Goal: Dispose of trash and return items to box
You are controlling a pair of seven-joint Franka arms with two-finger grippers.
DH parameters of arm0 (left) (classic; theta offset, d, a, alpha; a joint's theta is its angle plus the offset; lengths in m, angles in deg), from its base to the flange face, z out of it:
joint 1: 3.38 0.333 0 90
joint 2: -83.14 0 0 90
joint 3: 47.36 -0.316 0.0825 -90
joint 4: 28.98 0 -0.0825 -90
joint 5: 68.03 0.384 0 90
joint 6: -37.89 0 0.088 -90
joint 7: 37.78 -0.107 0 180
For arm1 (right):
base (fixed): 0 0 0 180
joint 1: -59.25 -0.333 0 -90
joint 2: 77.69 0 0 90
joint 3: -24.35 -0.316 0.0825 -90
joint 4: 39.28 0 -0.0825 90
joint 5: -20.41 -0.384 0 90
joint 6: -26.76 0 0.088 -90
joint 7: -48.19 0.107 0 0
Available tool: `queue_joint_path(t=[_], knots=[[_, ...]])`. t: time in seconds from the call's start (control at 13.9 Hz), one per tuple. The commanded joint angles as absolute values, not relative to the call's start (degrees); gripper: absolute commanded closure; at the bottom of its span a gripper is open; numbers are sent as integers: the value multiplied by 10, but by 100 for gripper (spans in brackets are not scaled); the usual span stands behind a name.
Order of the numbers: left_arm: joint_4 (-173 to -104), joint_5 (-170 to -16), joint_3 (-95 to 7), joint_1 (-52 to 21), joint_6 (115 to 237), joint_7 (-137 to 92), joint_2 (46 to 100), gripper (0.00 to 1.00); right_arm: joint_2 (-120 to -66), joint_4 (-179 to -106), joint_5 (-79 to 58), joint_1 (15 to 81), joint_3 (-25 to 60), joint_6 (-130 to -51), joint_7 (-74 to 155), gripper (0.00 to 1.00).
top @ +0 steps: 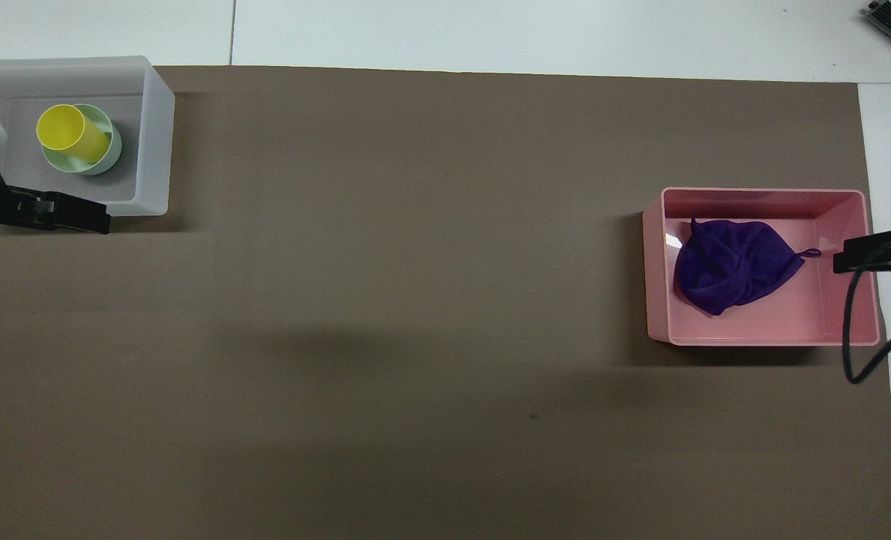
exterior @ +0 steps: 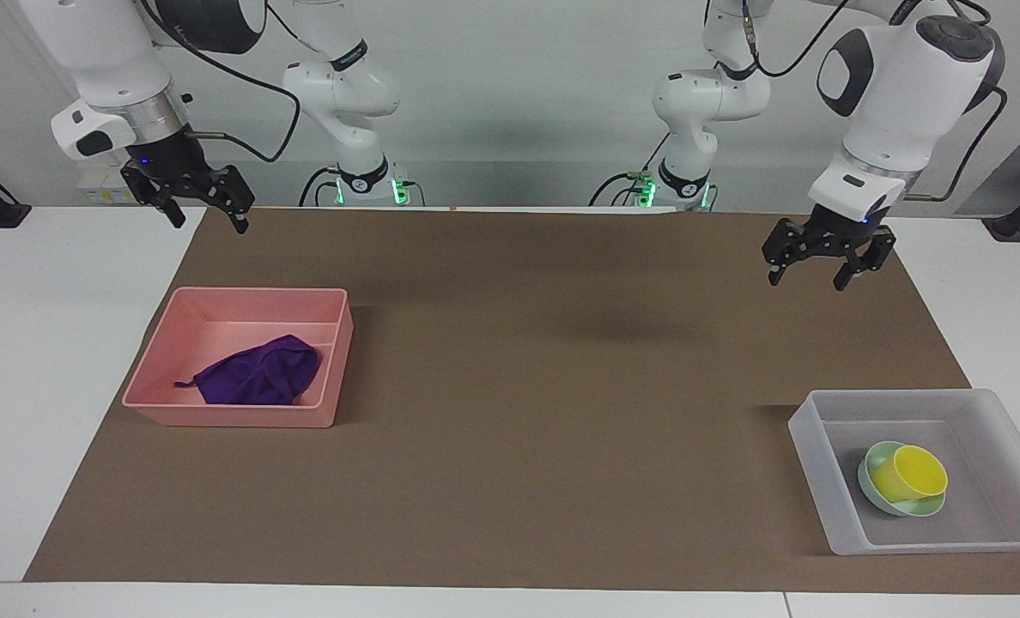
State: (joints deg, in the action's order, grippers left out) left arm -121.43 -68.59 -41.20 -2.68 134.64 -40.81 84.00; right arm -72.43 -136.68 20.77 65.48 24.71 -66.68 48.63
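Seemingly finished: purple rag lay in the pink bin, yellow cup in the mint-green bowl inside the translucent box, while left gripper and right gripper hung wide open, empty, needing only to park.

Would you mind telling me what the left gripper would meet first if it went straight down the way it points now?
Probably only the brown mat. The left gripper hangs open over bare mat, apparently clear of the clear box, though depth is uncertain.

Pink bin on a brown mat over the white table.
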Motion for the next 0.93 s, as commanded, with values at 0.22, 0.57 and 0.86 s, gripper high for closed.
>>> queue_joint_path(t=[0.22,0.57,0.86], knots=[[-1178,-675,-416,-25,1311,-402,820,0,-712,-1377,207,657,244,-658,498,0],[-1184,-679,-418,-9,1291,-395,831,0,-712,-1377,207,656,244,-658,498,0],[-1186,-679,-418,-8,1285,-394,831,0,-712,-1377,207,657,244,-658,498,0]])
